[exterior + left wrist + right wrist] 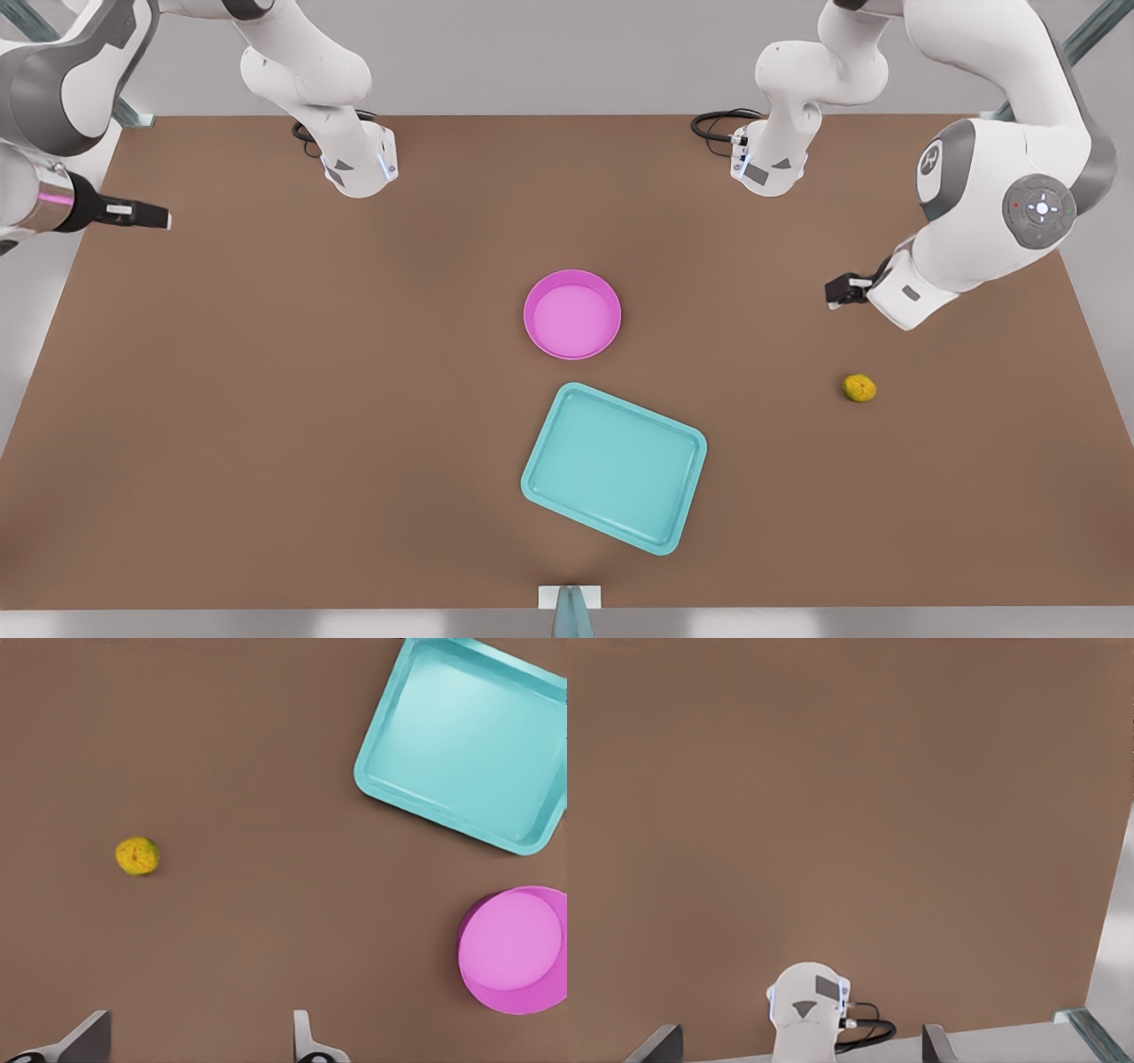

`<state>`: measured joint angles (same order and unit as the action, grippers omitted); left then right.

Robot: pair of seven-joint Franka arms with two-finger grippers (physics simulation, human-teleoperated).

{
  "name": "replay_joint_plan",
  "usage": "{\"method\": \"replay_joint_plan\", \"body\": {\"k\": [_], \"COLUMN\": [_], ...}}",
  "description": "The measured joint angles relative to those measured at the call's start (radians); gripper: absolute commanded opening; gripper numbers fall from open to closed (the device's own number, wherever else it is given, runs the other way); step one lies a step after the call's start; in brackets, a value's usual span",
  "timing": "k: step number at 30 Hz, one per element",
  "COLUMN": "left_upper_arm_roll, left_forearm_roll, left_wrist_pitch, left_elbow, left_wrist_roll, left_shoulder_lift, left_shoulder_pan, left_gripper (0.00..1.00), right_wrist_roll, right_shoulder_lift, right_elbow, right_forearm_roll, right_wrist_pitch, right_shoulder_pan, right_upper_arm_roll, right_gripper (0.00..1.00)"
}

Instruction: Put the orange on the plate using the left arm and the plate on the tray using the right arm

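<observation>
Orange (859,387) lay bare near the table's (266,399) right edge; left gripper (199,1047) hovered spread above it. Right gripper (802,1047), fingers parted, waited by the far-left corner.

**A:** Where is the round, pink-magenta shallow plate (572,315) sitting?

**B:** It is sitting near the middle of the flat brown table (266,399). The teal rectangular tray with the low rim (614,467) is lying in front of it, nearer the camera, close by but not touching, and turned askew.

**A:** And the small, bumpy yellow-orange orange (859,387)?

**B:** It is lying on the table toward the front view's right, well apart from both.

**A:** The grippers?

**B:** The left gripper (837,291) is hanging behind the orange with its fingers spread. The right gripper (164,217) is waiting at the front view's left edge, fingers apart, far from everything.
</observation>
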<state>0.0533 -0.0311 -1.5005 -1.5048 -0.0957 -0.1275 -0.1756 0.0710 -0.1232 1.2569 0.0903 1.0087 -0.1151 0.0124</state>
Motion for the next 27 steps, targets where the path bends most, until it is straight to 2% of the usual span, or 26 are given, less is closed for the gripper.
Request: {"method": "replay_joint_plan", "body": {"k": [2,6,9,12,16,21,27], "left_upper_arm_roll": [0.011,0.013,0.015,0.016,0.017,0.017,0.02], "left_forearm_roll": [0.001,-0.003,-0.001,0.003,0.005,0.005,0.005], "left_wrist_pitch": [-0.013,-0.13,-0.272,-0.407,-0.523,-0.596,-0.631], "left_elbow": [0.004,0.0,-0.022,-0.103,-0.121,-0.218,-0.238], "left_wrist_roll": [0.0,0.004,0.046,0.098,0.158,0.215,0.265], "left_shoulder_lift": [-0.035,-0.331,-0.468,-0.51,-0.545,-0.52,-0.53], "left_shoulder_pan": [0.004,0.168,0.243,0.267,0.291,0.286,0.291], "left_gripper": [1.0,1.0,1.0,1.0,1.0,1.0,1.0], "right_wrist_roll": [0.004,0.011,0.015,0.018,0.022,0.026,0.03], "right_shoulder_lift": [0.004,-0.007,-0.018,-0.021,-0.028,-0.038,-0.044], "right_elbow": [0.014,0.019,0.017,0.018,0.018,0.018,0.021], "right_forearm_roll": [0.001,0.003,0.003,0.003,0.004,0.005,0.005], "right_wrist_pitch": [0.02,0.043,0.048,0.052,0.054,0.058,0.059], "right_shoulder_pan": [0.0,0.021,0.043,0.052,0.056,0.055,0.055], "right_upper_arm_roll": [-0.002,-0.003,-0.002,-0.002,-0.002,-0.002,-0.002], "right_gripper": [1.0,1.0,1.0,1.0,1.0,1.0,1.0]}}
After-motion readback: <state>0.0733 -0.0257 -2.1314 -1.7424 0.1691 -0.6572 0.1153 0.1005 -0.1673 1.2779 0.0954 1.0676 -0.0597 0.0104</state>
